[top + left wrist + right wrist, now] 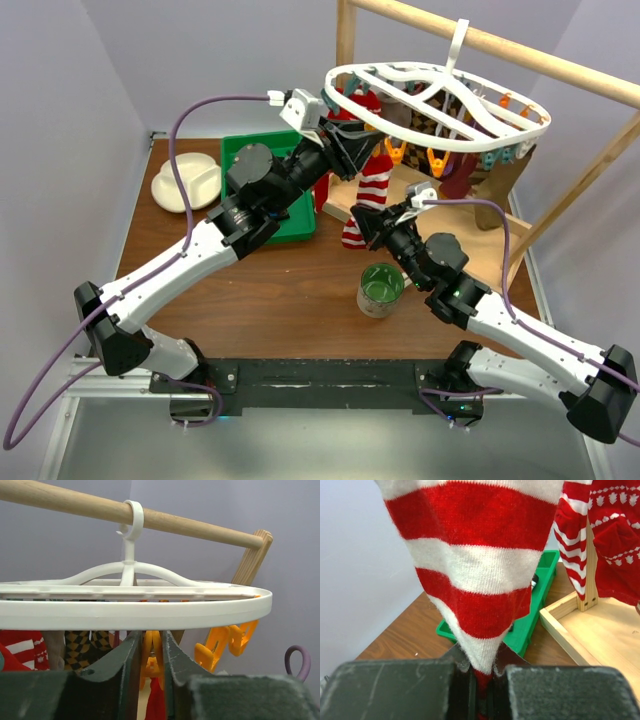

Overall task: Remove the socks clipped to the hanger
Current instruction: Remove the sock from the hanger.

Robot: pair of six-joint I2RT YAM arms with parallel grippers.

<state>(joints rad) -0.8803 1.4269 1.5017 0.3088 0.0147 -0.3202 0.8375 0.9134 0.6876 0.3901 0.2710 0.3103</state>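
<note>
Just under the hanger (150,614) rim, the left gripper (150,642) has its jaws around an orange clip (151,662), likely to squeeze it open. Below the hanger, the right gripper (482,675) is clamped shut on the middle of the red-and-white striped sock (470,570), which hangs from the hanger, probably so it slides free once released. The left wrist view shows the clip contact, which the overhead view hides behind the rim; both the right wrist view and the overhead view show the pinched sock
</note>
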